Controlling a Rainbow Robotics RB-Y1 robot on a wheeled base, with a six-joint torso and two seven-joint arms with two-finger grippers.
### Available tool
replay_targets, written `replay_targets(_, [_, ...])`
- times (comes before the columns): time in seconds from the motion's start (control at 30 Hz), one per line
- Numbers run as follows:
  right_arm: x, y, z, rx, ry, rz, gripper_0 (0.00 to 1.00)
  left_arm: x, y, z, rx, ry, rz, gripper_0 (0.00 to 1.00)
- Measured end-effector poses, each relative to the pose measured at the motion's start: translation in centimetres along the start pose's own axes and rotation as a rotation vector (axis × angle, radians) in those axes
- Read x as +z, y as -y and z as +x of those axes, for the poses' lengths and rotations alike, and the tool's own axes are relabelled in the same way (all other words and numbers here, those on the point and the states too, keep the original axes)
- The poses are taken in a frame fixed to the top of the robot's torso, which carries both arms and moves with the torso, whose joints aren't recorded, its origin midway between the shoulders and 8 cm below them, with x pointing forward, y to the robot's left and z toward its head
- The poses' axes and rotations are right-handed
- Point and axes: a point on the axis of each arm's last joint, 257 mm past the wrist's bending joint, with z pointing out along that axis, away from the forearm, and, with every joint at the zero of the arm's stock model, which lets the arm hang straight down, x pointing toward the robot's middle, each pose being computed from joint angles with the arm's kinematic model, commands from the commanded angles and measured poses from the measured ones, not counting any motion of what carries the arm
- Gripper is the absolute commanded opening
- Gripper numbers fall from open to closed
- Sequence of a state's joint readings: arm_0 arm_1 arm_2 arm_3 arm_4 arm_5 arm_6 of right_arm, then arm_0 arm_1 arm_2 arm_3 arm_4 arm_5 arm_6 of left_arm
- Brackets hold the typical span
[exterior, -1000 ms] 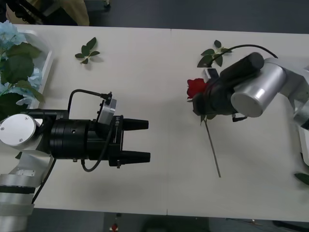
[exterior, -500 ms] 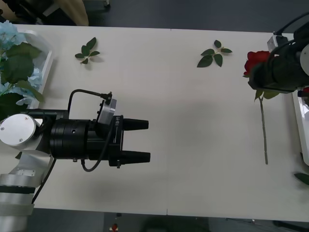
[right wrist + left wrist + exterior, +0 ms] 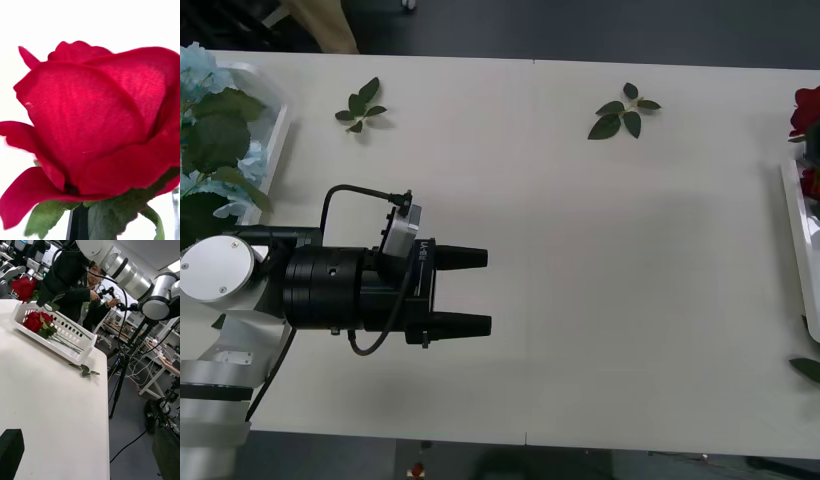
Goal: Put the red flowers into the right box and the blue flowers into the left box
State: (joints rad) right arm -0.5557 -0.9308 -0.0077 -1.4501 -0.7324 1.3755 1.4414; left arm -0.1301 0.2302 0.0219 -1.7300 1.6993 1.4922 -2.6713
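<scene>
Right gripper (image 3: 44, 296) up over the right box (image 3: 56, 338), clamped on 1 red flower (image 3: 93, 123) just under the bloom. Bloom in the air above one end of that box. More red flowers (image 3: 35, 320) lying inside it, stems along the floor. Left gripper (image 3: 485, 290) high over the table (image 3: 600, 300), 2 fingers spread apart, holding nothing. Blue flowers (image 3: 202, 75) in the left box (image 3: 277, 140). 2 loose leaf sprigs (image 3: 360, 105) on the table's far side, well apart.

Small white lettering on the left gripper's black body; no other text, label, brand or number can be read anywhere.
</scene>
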Motion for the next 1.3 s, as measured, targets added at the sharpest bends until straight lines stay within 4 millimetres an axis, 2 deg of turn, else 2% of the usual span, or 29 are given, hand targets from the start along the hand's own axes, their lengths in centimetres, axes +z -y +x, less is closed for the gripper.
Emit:
replay_targets(0.17, [0.0, 5.3, -0.9, -0.009, 0.036, 0.046, 0.0, 0.0, 0.0, 0.0, 0.0, 0.0, 0.0, 1.0])
replay_targets(0.3, [0.2, 8.8, -0.9, 0.029, 0.054, 0.086, 0.0, 0.0, 0.0, 0.0, 0.0, 0.0, 0.0, 1.0])
replay_targets(0.43, [0.5, 12.5, -0.3, -0.02, 0.048, 0.149, 0.0, 0.0, 0.0, 0.0, 0.0, 0.0, 0.0, 1.0])
replay_targets(0.53, [0.5, 15.1, -0.1, -0.045, 0.057, 0.196, 0.0, 0.0, 0.0, 0.0, 0.0, 0.0, 0.0, 1.0])
replay_targets(0.67, [0.4, 18.1, -0.9, -0.044, 0.117, 0.252, 0.0, 0.0, 0.0, 0.0, 0.0, 0.0, 0.0, 1.0])
replay_targets(0.73, [0.6, 19.3, -1.3, -0.06, 0.153, 0.276, 0.0, 0.0, 0.0, 0.0, 0.0, 0.0, 0.0, 1.0])
replay_targets(0.87, [1.3, 20.8, -0.4, -0.047, 0.154, 0.296, 0.0, 0.0, 0.0, 0.0, 0.0, 0.0, 0.0, 1.0])
replay_targets(1.07, [2.1, 21.4, 0.4, -0.045, 0.152, 0.31, 0.02, 0.0, 0.0, 0.0, 0.0, 0.0, 0.0, 1.0])
replay_targets(1.13, [2.3, 21.2, 0.6, -0.055, 0.143, 0.31, 0.25, 0.0, 0.0, 0.0, 0.0, 0.0, 0.0, 1.0])
replay_targets(1.17, [2.4, 21.1, 0.7, -0.059, 0.14, 0.31, 0.42, 0.0, 0.0, 0.0, 0.0, 0.0, 0.0, 1.0])
replay_targets(1.2, [2.5, 21.1, 0.7, -0.063, 0.137, 0.31, 0.51, 0.0, 0.0, 0.0, 0.0, 0.0, 0.0, 1.0])
replay_targets(1.23, [2.6, 21.0, 0.8, -0.067, 0.137, 0.311, 0.66, 0.0, 0.0, 0.0, 0.0, 0.0, 0.0, 1.0])
replay_targets(1.3, [2.7, 20.9, 0.5, -0.079, 0.146, 0.315, 0.78, 0.0, 0.0, 0.0, 0.0, 0.0, 0.0, 1.0])
